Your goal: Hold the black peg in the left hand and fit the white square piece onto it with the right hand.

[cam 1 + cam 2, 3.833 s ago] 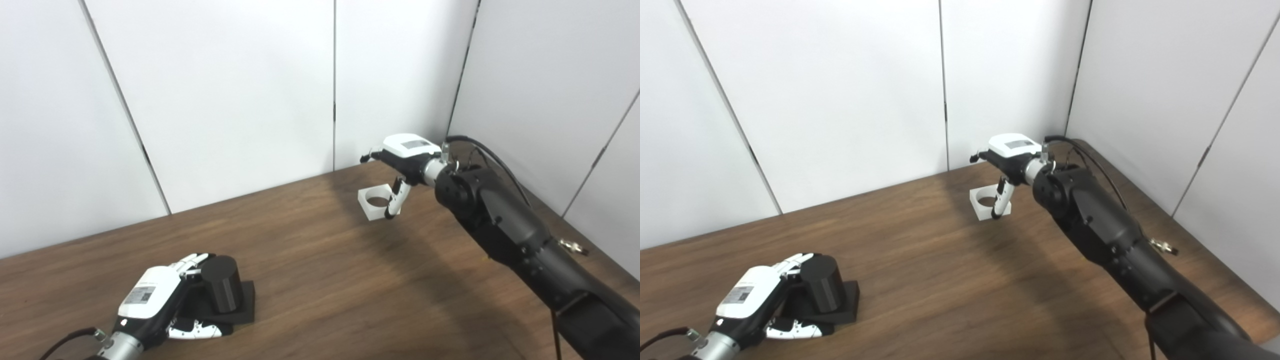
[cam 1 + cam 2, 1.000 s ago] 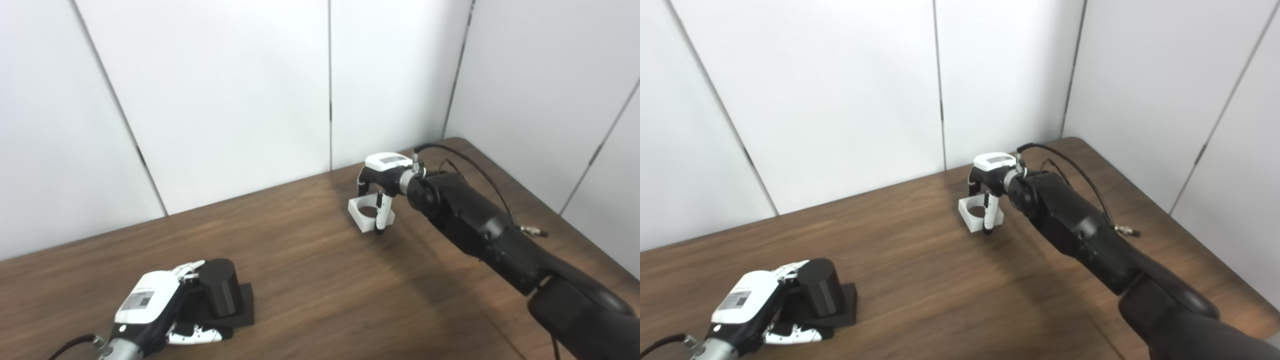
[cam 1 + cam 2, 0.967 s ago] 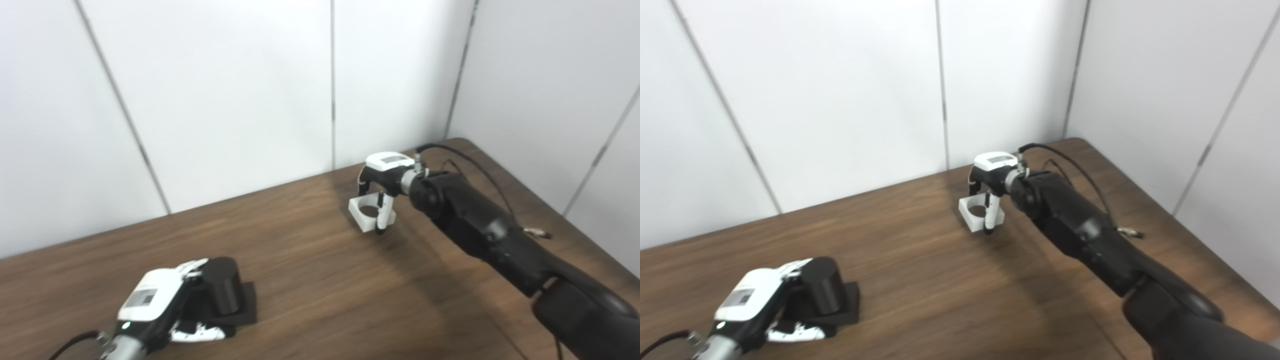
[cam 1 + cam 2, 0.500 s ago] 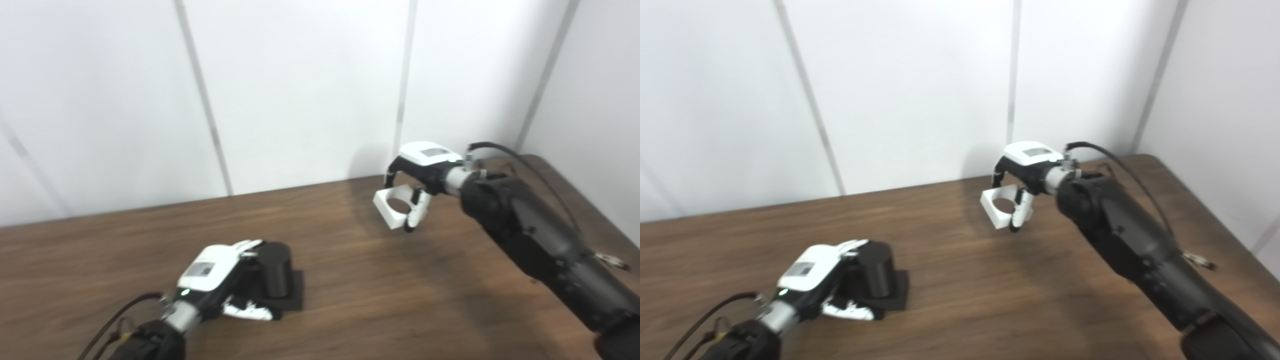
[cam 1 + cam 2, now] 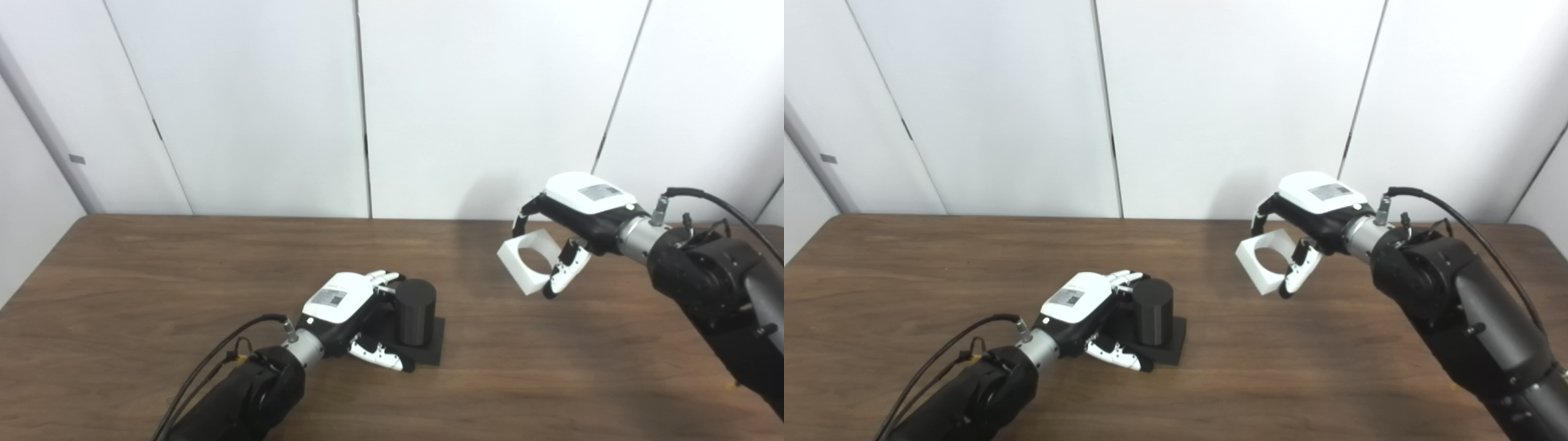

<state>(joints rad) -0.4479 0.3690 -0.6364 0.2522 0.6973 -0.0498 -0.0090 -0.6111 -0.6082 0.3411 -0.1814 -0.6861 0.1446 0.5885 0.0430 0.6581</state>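
Observation:
The black peg (image 5: 416, 309) is a short upright cylinder on a flat black square base (image 5: 432, 346), resting on the wooden table (image 5: 153, 269) near the middle. My left hand (image 5: 350, 304) is wrapped around its left side, fingers behind the cylinder and thumb on the base. The white square piece (image 5: 528, 265), with a round hole through it, hangs tilted above the table to the right. My right hand (image 5: 574, 211) is shut on it from above, with the thumb (image 5: 562, 274) at its front corner.
White wall panels (image 5: 257, 104) stand close behind the table's far edge. A black cable (image 5: 710, 202) loops off the right wrist. A cable (image 5: 211, 367) also trails from the left forearm.
The camera has swung left, shifting the whole picture. My right hand closed on the white piece and lifted it off the table, tilting it. The left hand stays at the peg.

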